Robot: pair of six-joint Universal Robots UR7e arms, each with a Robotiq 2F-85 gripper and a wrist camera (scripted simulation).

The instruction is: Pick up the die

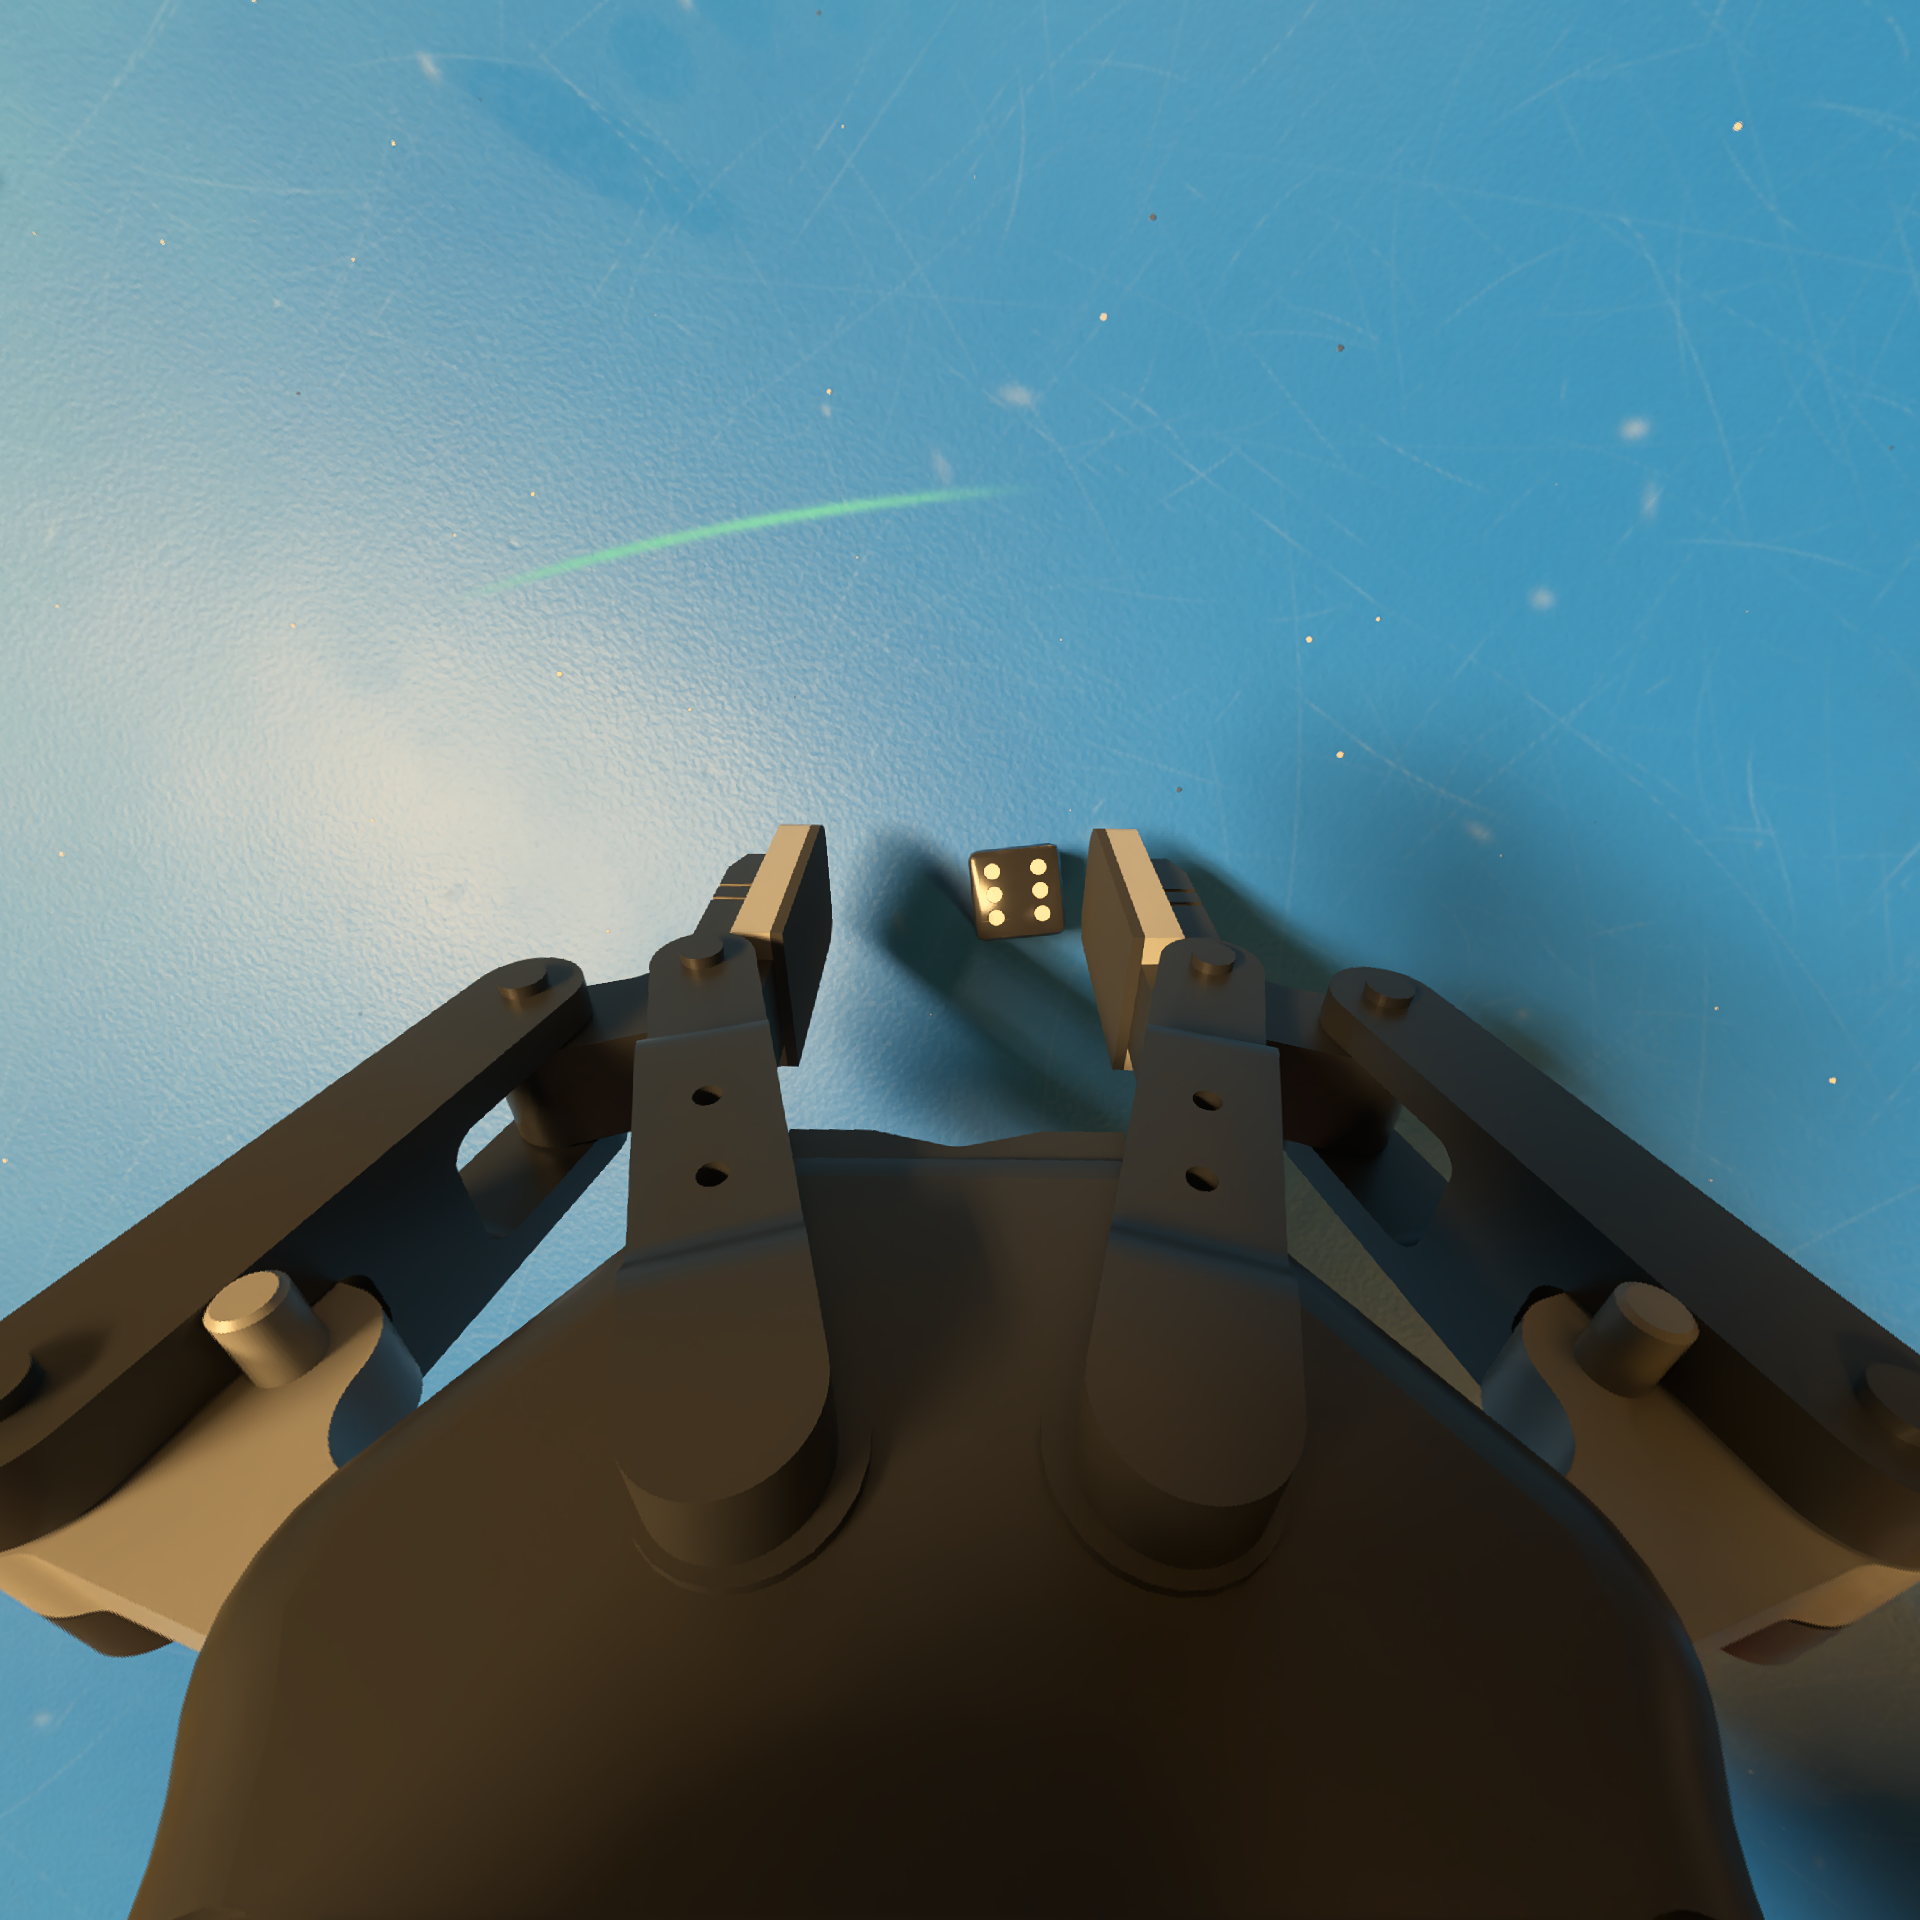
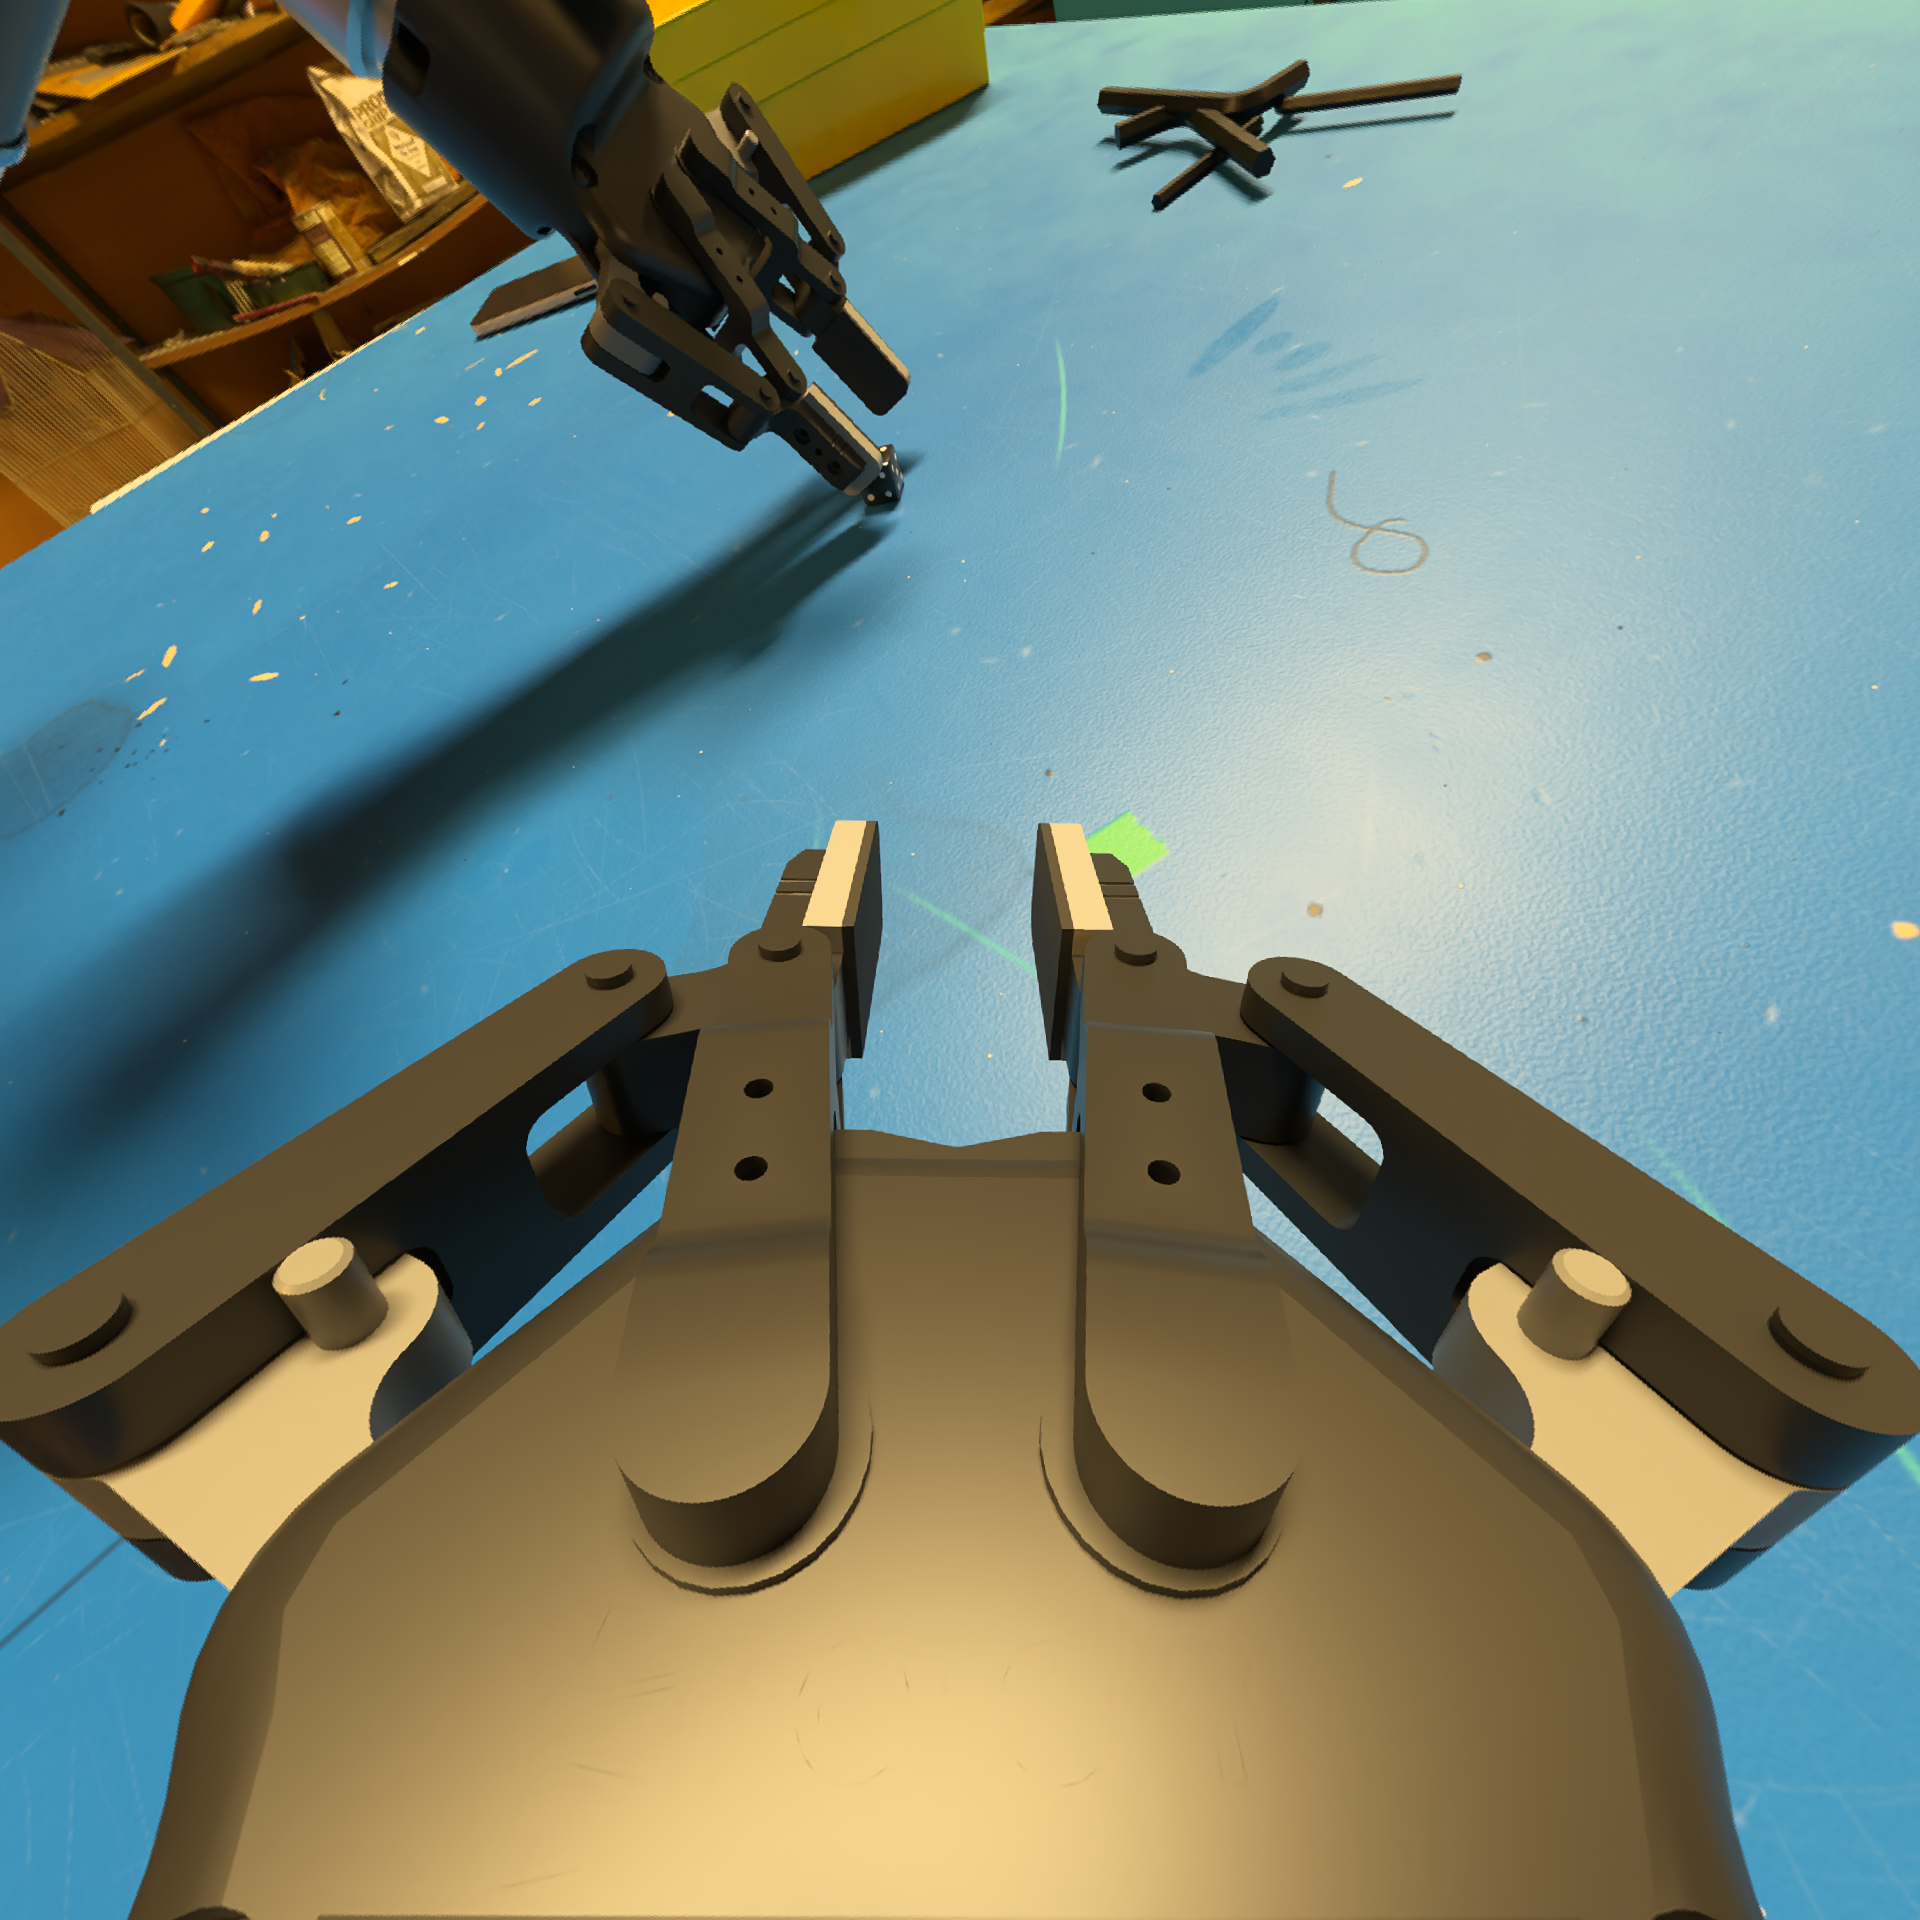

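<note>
Left gripper (image 1: 958, 894) open, low over blue table (image 1: 416, 416) — die (image 1: 1015, 890) at frame centre between fingers, nearer the right-hand pad, not clamped. Right gripper (image 2: 958, 883) open, empty — lower centre of its view.

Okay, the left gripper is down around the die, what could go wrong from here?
1. The die sits off-centre between the open jaws of the left gripper, nearer the finger on the picture's right. That finger may touch first and push the die sideways.
2. The die looks slightly turned relative to the fingers, so they may catch an edge and it could twist or pop out.
3. The fingertips appear close to the blue table; going lower risks scraping it.
</note>
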